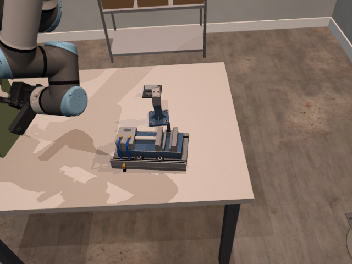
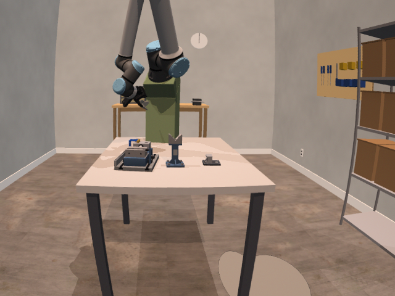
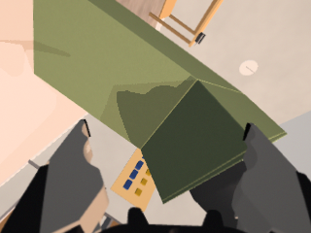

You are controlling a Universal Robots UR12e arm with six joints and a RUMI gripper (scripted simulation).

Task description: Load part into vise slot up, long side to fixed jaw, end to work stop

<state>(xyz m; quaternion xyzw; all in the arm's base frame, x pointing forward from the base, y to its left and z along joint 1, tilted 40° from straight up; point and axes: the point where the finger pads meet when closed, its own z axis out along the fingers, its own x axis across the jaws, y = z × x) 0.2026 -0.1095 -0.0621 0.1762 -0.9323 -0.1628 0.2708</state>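
The part (image 2: 208, 158) is a small grey block standing on the dark infeed plate (image 1: 144, 96) (image 2: 211, 164); in the top view the V-block partly hides the plate, and the part's slot is too small to make out. The V-block (image 1: 156, 100) (image 2: 174, 140) is empty on its blue post. The vise (image 1: 149, 154) (image 2: 135, 161) is open, with no part between the moving jaw (image 1: 158, 139) and the fixed jaw (image 1: 173, 139) (image 2: 135, 153). The dark work stop (image 1: 169, 127) stands at the jaws' far end. My gripper (image 2: 145, 105) (image 3: 165, 121) is wide open and empty, far from them near the green pedestal.
The green robot pedestal (image 1: 6, 127) (image 2: 161, 119) (image 3: 97, 63) stands at the table's end beside the gripper. Blue air hoses (image 1: 119, 147) rise by the vise's cylinder (image 1: 127, 136). The V-block's post (image 1: 158, 112) (image 2: 172, 153) stands between the vise and the infeed plate.
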